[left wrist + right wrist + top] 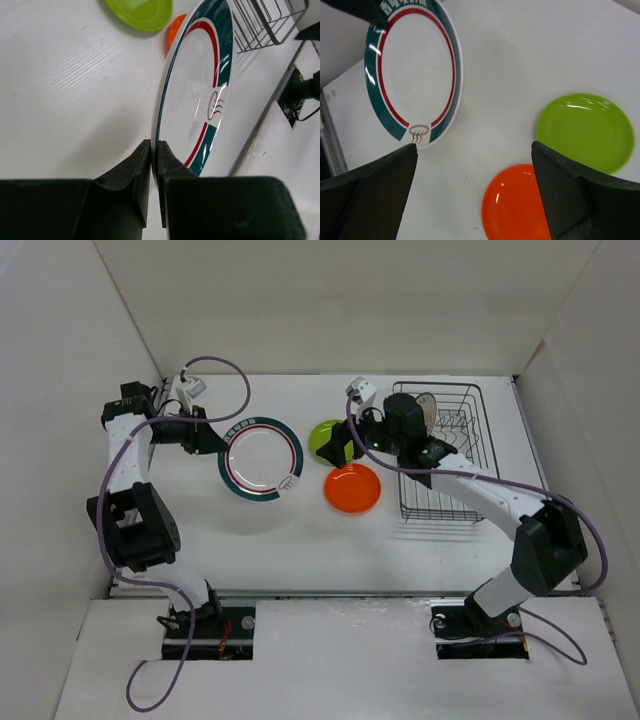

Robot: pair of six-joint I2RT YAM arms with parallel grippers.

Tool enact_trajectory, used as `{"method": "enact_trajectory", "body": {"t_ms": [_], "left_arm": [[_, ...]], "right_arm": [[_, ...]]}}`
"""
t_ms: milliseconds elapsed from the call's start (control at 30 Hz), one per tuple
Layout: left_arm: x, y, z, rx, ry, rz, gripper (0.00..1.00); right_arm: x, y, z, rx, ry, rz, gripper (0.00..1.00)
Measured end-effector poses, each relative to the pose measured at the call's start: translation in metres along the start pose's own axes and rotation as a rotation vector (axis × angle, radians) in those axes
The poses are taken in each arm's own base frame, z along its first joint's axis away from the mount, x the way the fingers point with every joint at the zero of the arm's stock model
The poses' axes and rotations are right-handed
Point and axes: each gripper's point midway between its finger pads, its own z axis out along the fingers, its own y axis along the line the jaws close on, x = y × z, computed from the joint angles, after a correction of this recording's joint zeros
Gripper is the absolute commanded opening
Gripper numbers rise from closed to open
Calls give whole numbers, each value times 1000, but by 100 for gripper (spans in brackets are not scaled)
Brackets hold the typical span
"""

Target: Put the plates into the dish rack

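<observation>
Left gripper (154, 150) pinching the rim of the green-and-red rimmed plate (200, 90), plate tilted above the table, right gripper (474, 146) spread wide over lime green plate (585, 130) and orange plate (517, 205), both flat beside dish rack (452, 386), small plate (426, 406) upright inside.

Lime plate (584, 131) beside orange plate (515, 205) — both flat
</observation>
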Motion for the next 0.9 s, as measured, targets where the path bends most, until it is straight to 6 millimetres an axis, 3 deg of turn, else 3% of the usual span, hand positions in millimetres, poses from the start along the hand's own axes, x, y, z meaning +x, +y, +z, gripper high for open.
{"method": "enact_trajectory", "body": {"t_ms": [167, 300, 333, 400, 433, 467, 500, 567, 667, 700, 733, 767, 833, 900], "left_arm": [[-3, -35, -4, 33, 7, 63, 0], [-4, -53, 1, 62, 18, 96, 0], [-4, -58, 2, 72, 19, 99, 0], [-5, -59, 2, 78, 16, 99, 0], [-5, -60, 1, 80, 14, 96, 0], [-5, -60, 1, 81, 13, 95, 0], [-5, -60, 1, 81, 14, 95, 0], [-5, -58, 0, 78, 9, 113, 0], [-7, -57, 2, 78, 5, 116, 53], [-7, -56, 2, 76, 6, 96, 61], [-8, -56, 2, 72, 5, 80, 91], [-9, -53, 3, 64, 3, 67, 100], [-11, -48, 3, 41, 1, 32, 100], [-11, -36, 6, -2, -3, 8, 100]], "right_arm": [[21, 23, 28, -128, 35, -1, 100], [23, 38, 49, -213, 37, -3, 100], [24, 42, 53, -231, 39, 0, 95], [23, 50, 61, -273, 33, 2, 70], [23, 54, 64, -297, 31, 7, 44], [23, 57, 67, -318, 29, 13, 6], [23, 61, 69, -336, 30, 21, 0], [22, 59, 72, -323, 31, 72, 0], [19, 57, 70, -318, 27, 86, 0], [18, 55, 68, -306, 26, 83, 0], [17, 53, 64, -298, 26, 83, 0], [15, 50, 61, -285, 27, 84, 0], [8, 32, 47, -216, 20, 85, 0], [-7, -2, 24, -80, 2, 96, 0]]}}
